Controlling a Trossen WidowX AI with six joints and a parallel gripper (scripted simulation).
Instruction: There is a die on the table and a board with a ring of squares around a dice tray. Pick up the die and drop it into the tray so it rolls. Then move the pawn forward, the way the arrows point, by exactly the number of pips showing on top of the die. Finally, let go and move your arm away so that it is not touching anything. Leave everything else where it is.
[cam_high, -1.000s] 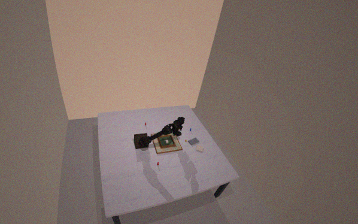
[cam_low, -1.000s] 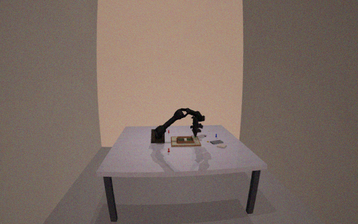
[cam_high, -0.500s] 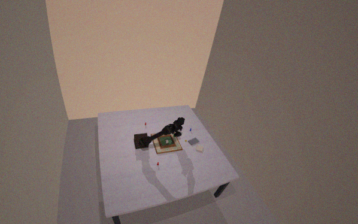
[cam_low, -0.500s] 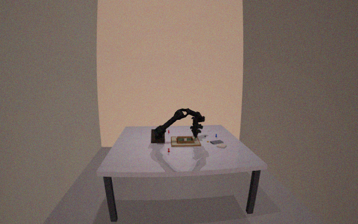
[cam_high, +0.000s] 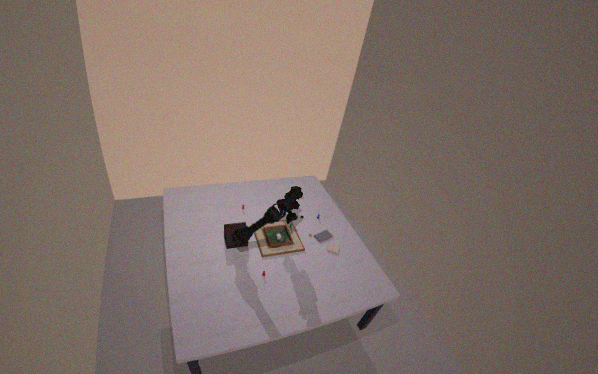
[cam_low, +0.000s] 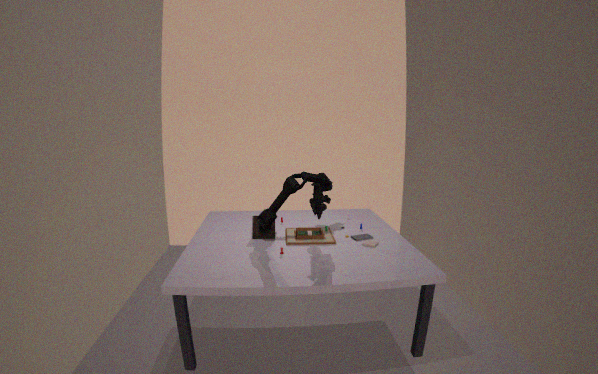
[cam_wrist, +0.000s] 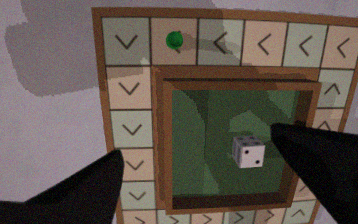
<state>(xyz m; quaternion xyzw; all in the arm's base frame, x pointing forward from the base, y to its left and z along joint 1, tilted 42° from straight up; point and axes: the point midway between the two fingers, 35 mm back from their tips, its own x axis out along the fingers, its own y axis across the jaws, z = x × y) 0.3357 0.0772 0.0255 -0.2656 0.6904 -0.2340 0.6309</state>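
The green pawn (cam_high: 291, 226) (cam_low: 326, 228) (cam_wrist: 174, 40) stands on the board (cam_high: 282, 254) (cam_low: 310, 243) (cam_wrist: 97, 40), on the square beside the top-left corner square in the wrist view. The arrow under it points left, toward that corner. The white die (cam_high: 279, 236) (cam_low: 309, 233) (cam_wrist: 251, 154) rests inside the tray (cam_wrist: 167, 150); its upward face shows two pips. My gripper (cam_low: 319, 217) (cam_wrist: 197, 144) is open and empty, above the board, with its fingers wide apart. It touches neither pawn nor die.
Two red pieces (cam_high: 243, 206) (cam_high: 263, 273) (cam_low: 281, 220) (cam_low: 281, 251) stand on either side of the arm's base. Beyond the board are a blue piece (cam_high: 318, 216) (cam_low: 361, 226), a grey slab (cam_high: 323, 236) (cam_low: 362, 237), a pale block (cam_high: 333, 248) (cam_low: 370, 244) and a small orange thing (cam_high: 310, 235) (cam_low: 347, 236).
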